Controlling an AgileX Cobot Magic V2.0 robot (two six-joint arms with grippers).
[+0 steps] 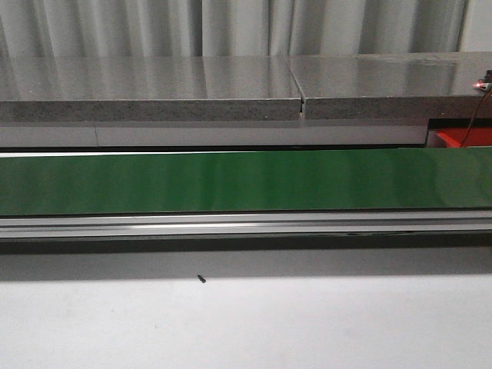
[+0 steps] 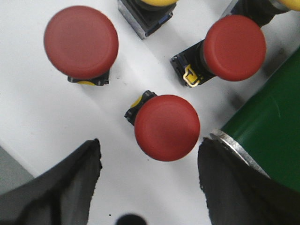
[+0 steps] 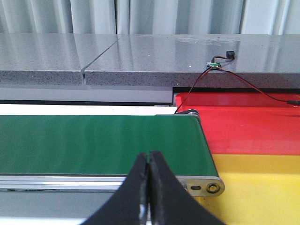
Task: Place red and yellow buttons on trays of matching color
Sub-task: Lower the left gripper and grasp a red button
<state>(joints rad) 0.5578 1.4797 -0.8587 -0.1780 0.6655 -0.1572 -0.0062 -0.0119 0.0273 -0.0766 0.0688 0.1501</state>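
— Above the white table (image 2: 37, 117), how was the left gripper (image 2: 149, 180) posed?
— Fingers spread wide, straddling a red button (image 2: 167, 127).
— The right gripper (image 3: 149, 187)?
— Pinched closed, empty, before the green belt (image 3: 93, 143).

You've got a long green conveyor belt (image 1: 246, 181) running straight across the front view, sitting in a silvery aluminium frame (image 1: 246, 224). Behind it there's a grey speckled stone-look counter (image 1: 231, 88), made of two slabs with a narrow seam (image 1: 302, 104) between them. Pale pleated curtains (image 1: 231, 27) hang at the back. The white table (image 1: 246, 323) in front has one tiny dark speck (image 1: 201, 279) on it, could be a screw, too small to tell. Over on the right end of the counter there's a little circuit board (image 3: 214, 64) with a thin red-and-black wire (image 3: 243, 84) trailing off it.
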